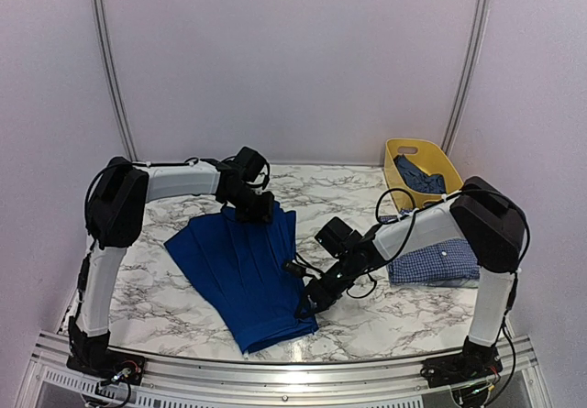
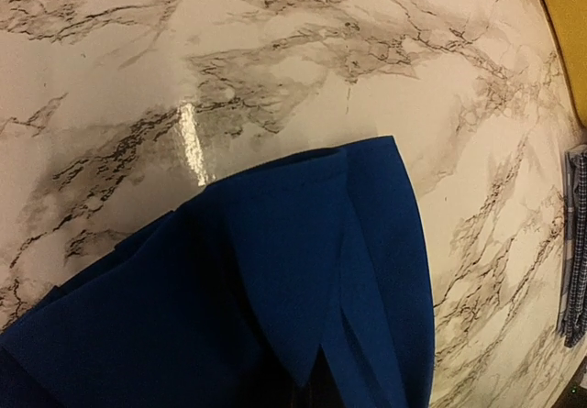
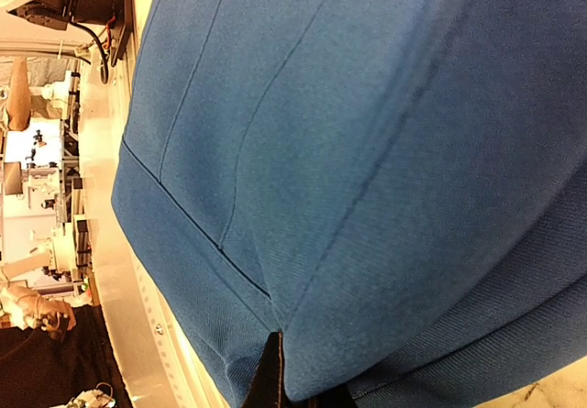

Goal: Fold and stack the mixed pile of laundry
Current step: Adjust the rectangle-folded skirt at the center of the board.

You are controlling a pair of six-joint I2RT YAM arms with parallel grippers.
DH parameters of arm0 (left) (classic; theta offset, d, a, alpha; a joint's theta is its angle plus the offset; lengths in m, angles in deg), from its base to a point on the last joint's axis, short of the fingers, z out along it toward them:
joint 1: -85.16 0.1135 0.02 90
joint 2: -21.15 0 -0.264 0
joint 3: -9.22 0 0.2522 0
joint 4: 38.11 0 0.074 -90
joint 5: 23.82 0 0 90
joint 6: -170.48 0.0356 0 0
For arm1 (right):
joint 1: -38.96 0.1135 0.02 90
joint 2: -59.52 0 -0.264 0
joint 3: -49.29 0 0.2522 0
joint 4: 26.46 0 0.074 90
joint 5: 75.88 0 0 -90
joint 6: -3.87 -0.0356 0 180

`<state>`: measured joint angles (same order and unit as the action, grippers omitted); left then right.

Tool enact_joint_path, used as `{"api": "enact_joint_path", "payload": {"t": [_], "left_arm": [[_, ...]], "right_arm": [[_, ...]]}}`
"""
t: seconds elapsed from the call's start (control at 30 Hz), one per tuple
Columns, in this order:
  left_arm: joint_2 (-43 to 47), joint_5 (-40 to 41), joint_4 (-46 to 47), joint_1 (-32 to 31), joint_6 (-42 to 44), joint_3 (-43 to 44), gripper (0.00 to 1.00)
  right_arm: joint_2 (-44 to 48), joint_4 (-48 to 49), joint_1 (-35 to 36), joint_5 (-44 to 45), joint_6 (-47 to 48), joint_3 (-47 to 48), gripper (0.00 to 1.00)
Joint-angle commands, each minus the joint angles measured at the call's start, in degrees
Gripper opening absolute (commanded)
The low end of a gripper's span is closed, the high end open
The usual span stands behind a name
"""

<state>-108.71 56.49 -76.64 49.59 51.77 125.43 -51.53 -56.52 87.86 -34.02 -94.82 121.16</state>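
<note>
The royal-blue garment [image 1: 240, 270] lies spread on the marble table, left of centre. My left gripper [image 1: 256, 208] is at its far edge. In the left wrist view the blue cloth [image 2: 303, 270] gathers into the jaws [image 2: 316, 391], which look shut on it; the fingers are hidden. My right gripper [image 1: 308, 303] is at the garment's near right edge. In the right wrist view the cloth [image 3: 367, 151] folds around a dark finger [image 3: 275, 376], pinched. The folded blue-and-white checked shirt [image 1: 433, 263] lies at the right. The dark denim garment [image 1: 421, 177] sits in the tub.
The yellow plastic tub [image 1: 401, 151] stands at the back right, near the wall. The checked shirt's edge [image 2: 575, 243] and the tub [image 2: 564, 23] show at the right of the left wrist view. A metal rail [image 1: 275, 371] runs along the table's near edge.
</note>
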Motion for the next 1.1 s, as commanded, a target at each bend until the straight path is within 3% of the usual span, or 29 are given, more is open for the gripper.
{"api": "enact_joint_path", "payload": {"t": [0.0,0.07,0.13,0.27,0.37,0.43,0.6,0.77,0.9,0.97,1.07], "left_arm": [[-1.75,1.14,5.61,2.31,-0.22,3.01,0.0],[-1.53,-1.92,6.37,1.97,0.5,4.15,0.0],[-0.37,-3.34,6.44,1.47,1.55,5.11,0.12],[5.18,-5.04,6.4,1.36,2.14,2.91,0.49],[12.74,-2.01,6.38,1.92,1.03,-4.77,0.61],[17.91,-0.14,6.09,2.35,0.19,-10.43,0.66],[30.11,0.73,5.48,2.75,-2.94,-25.81,0.7],[38.16,2.37,6.01,2.27,-5.25,-39.62,0.71],[41.86,1.75,6.86,1.5,-6.62,-46.02,0.69],[42.67,2.4,7.01,0.0,-7.16,-48.16,0.67],[40.75,2.49,8.24,-0.91,-7.8,-50.01,0.59]], "right_arm": [[-4.87,-7.83,1.81,8.35,-1.61,-3.8,0.0],[-4.0,-7.42,1.8,8.08,-1.88,-3.2,0.0],[-3.28,-7.56,1.79,7.98,-1.7,-2.59,0.0],[-0.26,-9.07,1.74,7.66,-1.93,-1.5,0.24],[3.62,-11.64,1.57,7.62,-2.91,-0.63,0.36],[6.6,-13.96,0.86,8.65,-3.4,0.07,0.38],[11.9,-16.82,-3.6,12.08,-5.29,1.48,0.41],[7.95,-16.92,-5.92,9.81,-4.86,5.09,0.43],[3.32,-15.54,-5.68,4.42,-5.48,6.91,0.46],[1.51,-14.15,-5.23,1.76,-5.84,6.95,0.52],[-1.21,-11.53,-4.43,-0.47,-6.73,6.41,0.53]]}}
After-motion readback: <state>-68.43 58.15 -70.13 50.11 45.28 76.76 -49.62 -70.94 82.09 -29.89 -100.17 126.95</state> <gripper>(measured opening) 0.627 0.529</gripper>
